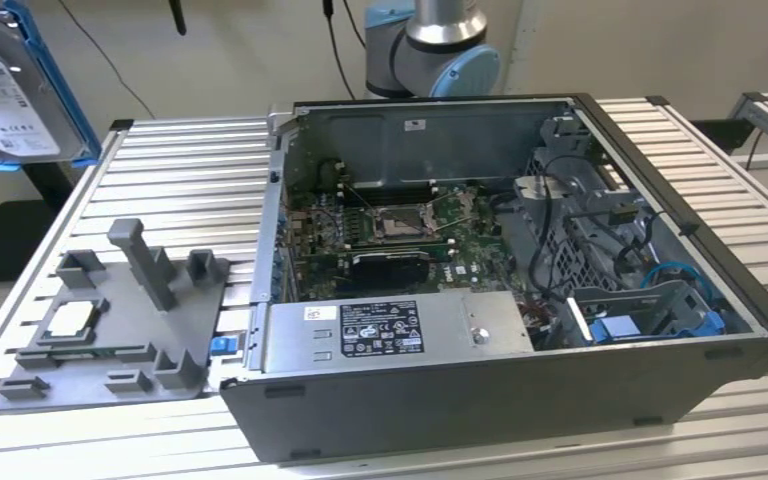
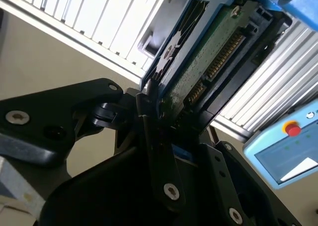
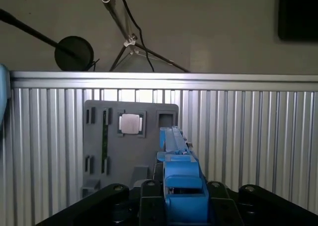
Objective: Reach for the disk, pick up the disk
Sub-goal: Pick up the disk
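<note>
Gripper: my gripper [image 2: 174, 117] is clenched on the disk, pressing across its flat faces; I judge this keeps it from slipping.
Disk: the disk [image 1: 11, 82] sits edge-on in my grip, raised clear of everything.
Beneath: grey fixture plate [image 3: 130, 136] with a small square chip [image 3: 131, 124], well apart from the disk.
Beyond: slatted surface [image 3: 248, 136] carrying the plate.
Farthest: tripod stand, past the edge of the slatted surface.
</note>
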You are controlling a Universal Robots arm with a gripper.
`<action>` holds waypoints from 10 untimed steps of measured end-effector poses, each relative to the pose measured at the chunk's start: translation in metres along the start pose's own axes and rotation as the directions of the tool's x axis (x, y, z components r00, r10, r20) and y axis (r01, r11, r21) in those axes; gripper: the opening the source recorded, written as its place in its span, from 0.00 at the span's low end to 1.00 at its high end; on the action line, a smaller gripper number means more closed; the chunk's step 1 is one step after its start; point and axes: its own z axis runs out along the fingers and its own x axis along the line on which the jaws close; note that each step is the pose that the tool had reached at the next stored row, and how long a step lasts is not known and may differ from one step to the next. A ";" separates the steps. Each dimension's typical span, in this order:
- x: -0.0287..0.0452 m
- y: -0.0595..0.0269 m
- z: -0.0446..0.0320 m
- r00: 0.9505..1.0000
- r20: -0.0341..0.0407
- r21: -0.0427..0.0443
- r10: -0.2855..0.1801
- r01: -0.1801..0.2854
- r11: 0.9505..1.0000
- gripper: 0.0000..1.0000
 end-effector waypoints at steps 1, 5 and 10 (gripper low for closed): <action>0.0000 0.0000 -0.0023 1.000 0.000 0.000 0.000 0.000 1.000 0.00; -0.0004 0.0002 -0.0124 1.000 0.000 0.000 -0.002 0.002 1.000 0.00; -0.0007 0.0003 -0.0253 1.000 0.000 0.000 -0.003 0.003 1.000 0.00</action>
